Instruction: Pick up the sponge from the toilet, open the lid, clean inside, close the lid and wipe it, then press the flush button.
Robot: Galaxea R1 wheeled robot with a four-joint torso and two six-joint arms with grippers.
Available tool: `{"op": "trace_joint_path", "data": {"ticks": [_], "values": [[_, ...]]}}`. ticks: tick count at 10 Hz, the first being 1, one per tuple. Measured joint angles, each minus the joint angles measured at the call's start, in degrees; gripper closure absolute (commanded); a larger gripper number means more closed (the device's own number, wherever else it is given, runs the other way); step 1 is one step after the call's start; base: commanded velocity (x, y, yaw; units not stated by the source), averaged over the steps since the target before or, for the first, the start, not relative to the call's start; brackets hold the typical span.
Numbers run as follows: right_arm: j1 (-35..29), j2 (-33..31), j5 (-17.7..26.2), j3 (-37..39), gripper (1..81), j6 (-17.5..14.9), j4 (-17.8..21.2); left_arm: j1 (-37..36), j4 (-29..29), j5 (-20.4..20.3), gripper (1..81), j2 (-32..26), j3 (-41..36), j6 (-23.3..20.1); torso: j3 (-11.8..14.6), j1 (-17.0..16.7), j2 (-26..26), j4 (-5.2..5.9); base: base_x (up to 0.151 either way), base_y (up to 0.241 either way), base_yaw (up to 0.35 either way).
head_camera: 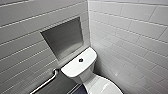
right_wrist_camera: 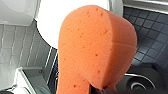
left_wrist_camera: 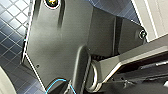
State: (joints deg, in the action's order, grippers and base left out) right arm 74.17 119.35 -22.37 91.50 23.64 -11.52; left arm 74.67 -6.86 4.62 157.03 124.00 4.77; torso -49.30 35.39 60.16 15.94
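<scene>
Right gripper (right_wrist_camera: 101,88) is looking clamped on the sponge (right_wrist_camera: 95,47), pinching its lower end and holding it up over the white toilet (head_camera: 80,67). The lid (head_camera: 102,86) is looking shut, so I'm guessing pickup's done and we're sitting at the opening step. Next move's calling for catching the lid's front rim and swinging it up toward the tank without dropping the sponge.
</scene>
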Motion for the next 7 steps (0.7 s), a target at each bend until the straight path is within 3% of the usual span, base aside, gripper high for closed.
{"op": "trace_joint_path", "data": {"ticks": [2,7], "values": [[-7.78,1.08,5.18,-1.15,81.1,0.04,0.15,0.02,-0.02,0.00,1.0,0.41,0.04,0.00,0.00,0.00,0.00,0.00,0.000,0.000,0.000],[-26.40,8.87,25.21,4.25,81.1,2.60,0.15,0.68,0.00,-0.07,1.0,1.11,0.22,0.00,0.00,0.00,0.00,0.00,0.000,0.000,0.000]]}}
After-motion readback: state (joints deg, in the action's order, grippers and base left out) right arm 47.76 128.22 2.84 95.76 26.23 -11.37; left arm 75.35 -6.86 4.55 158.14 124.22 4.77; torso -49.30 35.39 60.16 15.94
